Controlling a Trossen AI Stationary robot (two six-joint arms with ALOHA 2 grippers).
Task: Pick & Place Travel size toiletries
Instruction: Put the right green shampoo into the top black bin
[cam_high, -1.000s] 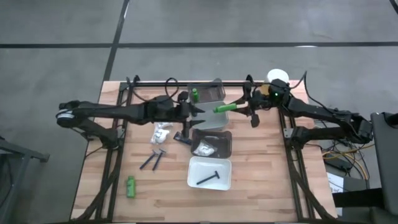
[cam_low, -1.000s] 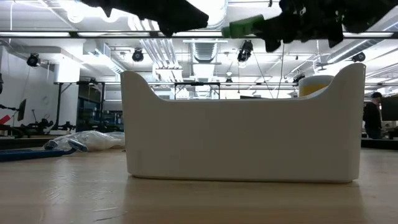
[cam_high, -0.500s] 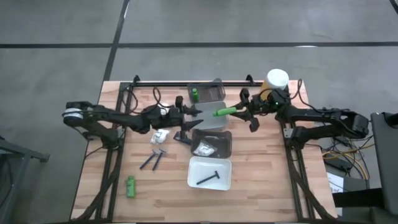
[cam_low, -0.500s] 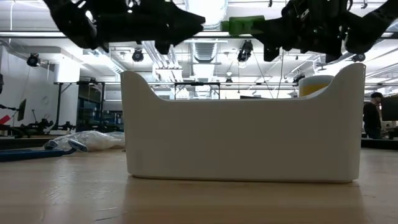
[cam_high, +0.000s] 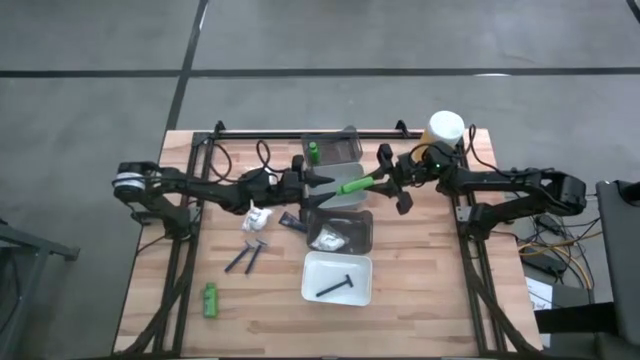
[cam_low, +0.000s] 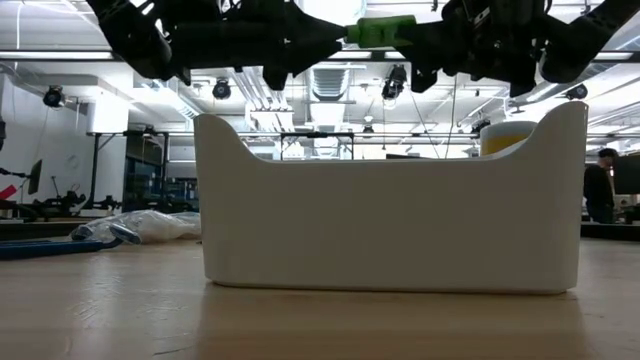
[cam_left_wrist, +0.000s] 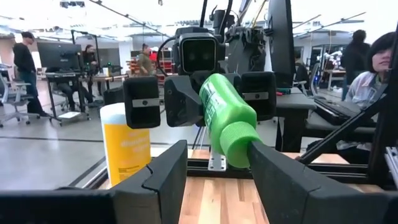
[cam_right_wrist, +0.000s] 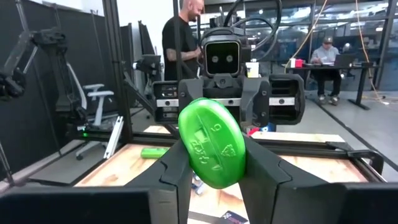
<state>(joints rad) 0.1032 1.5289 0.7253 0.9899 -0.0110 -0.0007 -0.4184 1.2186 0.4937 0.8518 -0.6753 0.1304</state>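
So the green bottle (cam_high: 356, 183) is a small bright green plastic one with a ribbed cap on one end and a flat oval base on the other. In the right wrist view the base (cam_right_wrist: 211, 151) fills the middle of the frame and has moulded marks on it, one looks like a "6" plus a recycling-type triangle, can't read more than that. In the left wrist view there's pale print running down the side (cam_left_wrist: 224, 118), too small to make out.

It's hanging in the air just above centre of the overhead frame, over the grey tray (cam_high: 337, 196). The right gripper (cam_high: 380, 180) is clamped on its base end. The left gripper (cam_high: 322, 183) has its fingers spread to either side of the cap end, and I can't tell whether they touch it.

The yellow container (cam_left_wrist: 126, 144) has faint white lettering, unreadable. Another green bottle (cam_high: 210, 299) lies at lower left of the table.
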